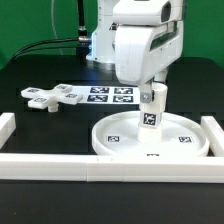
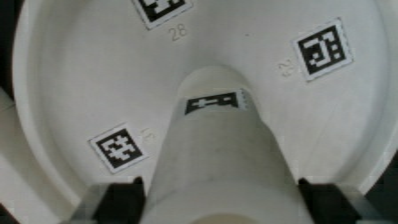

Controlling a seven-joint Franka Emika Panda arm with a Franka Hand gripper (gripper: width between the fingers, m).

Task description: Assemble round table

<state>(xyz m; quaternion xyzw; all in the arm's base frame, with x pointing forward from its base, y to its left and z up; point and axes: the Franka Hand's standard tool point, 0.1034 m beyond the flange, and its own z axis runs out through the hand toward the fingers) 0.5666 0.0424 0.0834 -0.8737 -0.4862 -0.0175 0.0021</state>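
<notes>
The wide rimmed disc (image 1: pixel 150 140) lies flat on the black table, tags facing up. My gripper (image 1: pixel 152 100) is shut on the short cylinder post (image 1: pixel 151 110) and holds it upright over the middle of the disc; whether its lower end touches the hub I cannot tell. In the wrist view the post (image 2: pixel 217 140) runs between my two black fingers (image 2: pixel 119 200), over the disc (image 2: pixel 107 60); the hub shows just beyond its tagged end. The cross-shaped flat piece (image 1: pixel 52 97) lies on the table toward the exterior view's left.
The marker board (image 1: pixel 108 95) lies behind the disc. Long white border rails run along the front (image 1: pixel 100 168), the exterior view's left (image 1: pixel 6 130) and right (image 1: pixel 213 135). Black cables and a green backdrop are at the back.
</notes>
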